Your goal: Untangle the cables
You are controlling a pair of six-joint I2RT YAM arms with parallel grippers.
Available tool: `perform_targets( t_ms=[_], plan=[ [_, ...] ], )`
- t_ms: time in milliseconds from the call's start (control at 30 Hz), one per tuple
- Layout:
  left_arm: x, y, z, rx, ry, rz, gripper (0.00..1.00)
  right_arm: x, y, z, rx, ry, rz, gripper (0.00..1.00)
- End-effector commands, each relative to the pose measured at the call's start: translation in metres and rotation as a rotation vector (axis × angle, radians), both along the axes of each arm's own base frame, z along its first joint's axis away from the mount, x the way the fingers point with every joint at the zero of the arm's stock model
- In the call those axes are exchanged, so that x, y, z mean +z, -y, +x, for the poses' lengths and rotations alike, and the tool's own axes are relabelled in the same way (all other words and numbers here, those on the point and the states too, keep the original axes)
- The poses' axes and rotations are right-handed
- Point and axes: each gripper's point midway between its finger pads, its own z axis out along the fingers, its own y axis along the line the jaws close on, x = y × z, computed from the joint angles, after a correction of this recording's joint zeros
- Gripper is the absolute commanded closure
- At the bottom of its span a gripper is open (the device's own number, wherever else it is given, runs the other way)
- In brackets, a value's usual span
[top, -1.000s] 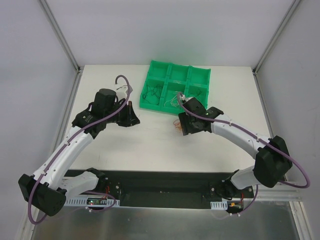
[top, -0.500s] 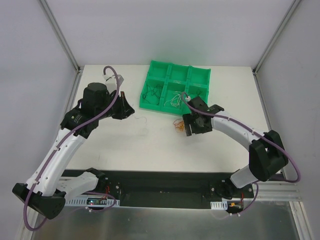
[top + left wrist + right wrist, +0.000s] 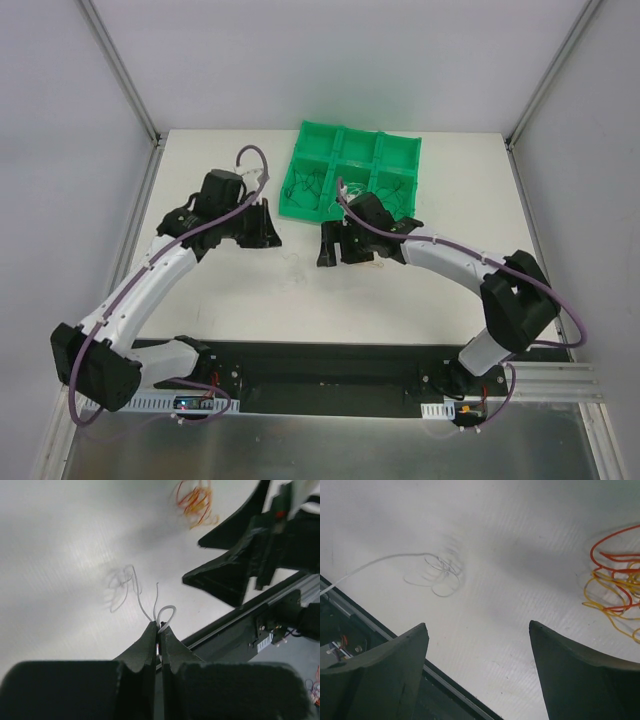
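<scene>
The left arm (image 3: 150,285) reaches forward and bends inward at the wrist, and the left gripper (image 3: 159,626) hangs high with its jaws pressed together on a thin white cable (image 3: 168,607). The right arm (image 3: 450,262) stretches leftward across the middle, and the right gripper (image 3: 477,624) angles down, fingers (image 3: 395,655) spread wide, nothing between them

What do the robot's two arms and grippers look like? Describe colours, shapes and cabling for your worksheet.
The left arm and right arm match: white tubular links joined by bulky black joints, with a purple hose looping loosely along each. The left gripper and right gripper are black, each with two broad, matte fingers tapering to pointed tips.
</scene>
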Motion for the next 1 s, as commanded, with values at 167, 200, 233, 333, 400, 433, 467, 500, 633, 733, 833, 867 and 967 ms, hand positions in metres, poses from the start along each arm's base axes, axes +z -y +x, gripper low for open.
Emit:
perform_targets(
  t_ms=[167,200,233,333,400,433,467,500,633,733,833,867,967],
  plan=[
    [-0.08,-0.032,-0.051,0.078,-0.2,0.091,1.0,-0.009,0.016,-0.006,-0.031,-0.115,-0.193,0.2],
    [-0.081,-0.035,-0.055,0.091,-0.198,0.091,1.0,-0.01,0.012,-0.005,-0.037,-0.121,-0.183,0.22],
    [-0.083,-0.038,-0.058,0.103,-0.192,0.091,1.0,-0.012,0.007,-0.002,-0.043,-0.128,-0.172,0.23],
    [-0.084,-0.044,-0.064,0.117,-0.176,0.094,1.0,-0.013,-0.013,0.003,-0.03,-0.14,-0.129,0.28],
    [-0.084,-0.046,-0.065,0.119,-0.164,0.098,1.0,-0.016,-0.02,0.006,-0.019,-0.129,-0.146,0.3],
    [-0.084,-0.047,-0.065,0.121,-0.157,0.099,1.0,-0.018,-0.024,0.006,-0.014,-0.125,-0.155,0.3],
    [-0.084,-0.047,-0.065,0.118,-0.155,0.102,1.0,-0.019,-0.026,0.008,-0.016,-0.118,-0.158,0.31],
    [-0.083,-0.046,-0.065,0.113,-0.152,0.101,1.0,-0.021,-0.027,0.009,-0.023,-0.117,-0.166,0.33],
    [-0.076,-0.045,-0.063,0.097,-0.138,0.099,1.0,-0.027,-0.035,0.011,-0.031,-0.117,-0.169,0.43],
    [-0.073,-0.044,-0.063,0.091,-0.134,0.095,1.0,-0.026,-0.051,-0.003,0.05,-0.129,-0.157,0.48],
    [-0.073,-0.043,-0.061,0.087,-0.133,0.1,1.0,-0.031,-0.045,-0.02,0.13,-0.097,-0.184,0.48],
    [-0.072,-0.043,-0.06,0.085,-0.134,0.1,1.0,-0.031,-0.043,-0.026,0.176,-0.075,-0.191,0.48],
    [-0.071,-0.04,-0.058,0.074,-0.141,0.096,1.0,-0.031,-0.047,-0.051,0.304,-0.055,-0.169,0.48]
  ],
)
